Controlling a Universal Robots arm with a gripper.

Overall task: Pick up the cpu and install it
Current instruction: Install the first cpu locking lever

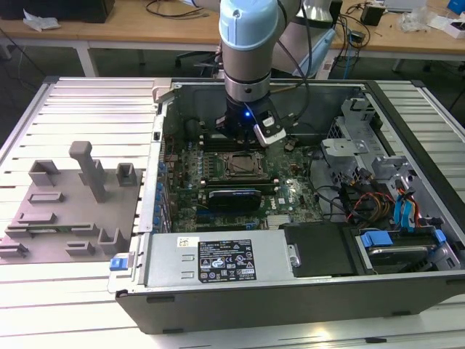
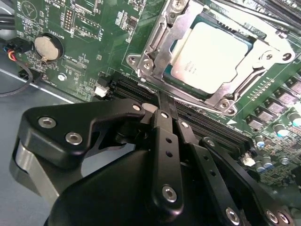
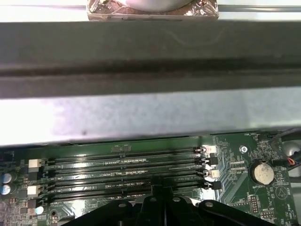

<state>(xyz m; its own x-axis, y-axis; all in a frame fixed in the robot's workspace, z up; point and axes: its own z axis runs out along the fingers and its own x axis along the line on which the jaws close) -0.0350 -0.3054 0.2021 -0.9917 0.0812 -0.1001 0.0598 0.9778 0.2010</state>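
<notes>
Cpu [image 2: 214,56]: one, seated in socket; fingers [image 2: 162,106] closed, empty, beside it.

the socket frame [image 2: 160,52] covers the cpu's [image 2: 214,56] edges (print on its lid too small to tell).

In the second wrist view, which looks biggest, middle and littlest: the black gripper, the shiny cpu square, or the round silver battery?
1. The gripper, but it sits right by the camera, so that makes it loom large.
2. The cpu, lying in its metal socket frame.
3. The round battery, clearly the smallest.
</notes>
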